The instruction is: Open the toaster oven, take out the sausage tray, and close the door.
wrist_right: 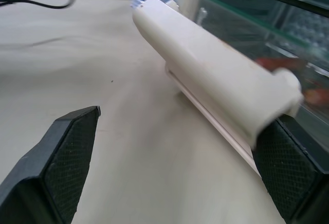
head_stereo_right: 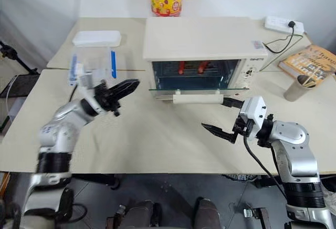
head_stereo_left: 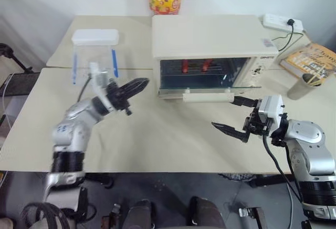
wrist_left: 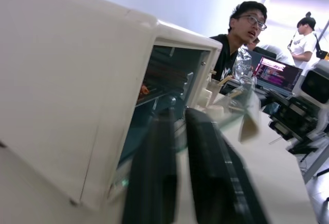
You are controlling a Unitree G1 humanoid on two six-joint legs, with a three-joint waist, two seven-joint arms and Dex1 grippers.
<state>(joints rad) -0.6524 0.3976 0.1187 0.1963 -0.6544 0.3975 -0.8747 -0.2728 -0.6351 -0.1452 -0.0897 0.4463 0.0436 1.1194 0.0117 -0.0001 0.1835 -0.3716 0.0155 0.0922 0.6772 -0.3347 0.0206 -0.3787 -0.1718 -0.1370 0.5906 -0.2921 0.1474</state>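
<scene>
Toaster oven [head_stereo_left: 210,42]: stood on the table [head_stereo_left: 157,134] toward the far side, front facing the robot.
Door [head_stereo_left: 210,87]: stood partly open at a slant, its glass panel jutting out from the oven's base; the cream bar handle [head_stereo_left: 207,97] ran along its near edge, raised well above the table.
Sausage tray [head_stereo_left: 197,66]: sat inside the oven cavity; two reddish sausages showed through the opening, the tray's metal hard to make out.
Left arm: reached forward and across toward the right from the table's left side, forearm raised off the surface and angled slightly upward.
Left claw [head_stereo_left: 137,86]: clenched, its two black fingers pressed together with nothing between them; the tips pointed at the oven's left front corner, near it but apart from it and from the door.
Right arm: bent at the table's right front edge, wrist turned so the claw pointed leftward and about level.
Right claw [head_stereo_left: 236,114]: released, fingers spread wide. The far finger [wrist_right: 293,172] sat at the right end of the handle, seemingly touching it; the near finger [wrist_right: 61,162] hung over bare table, well apart from the handle.
Clear plastic box [head_stereo_left: 94,50]: stood behind the left arm, with blue clips.
</scene>
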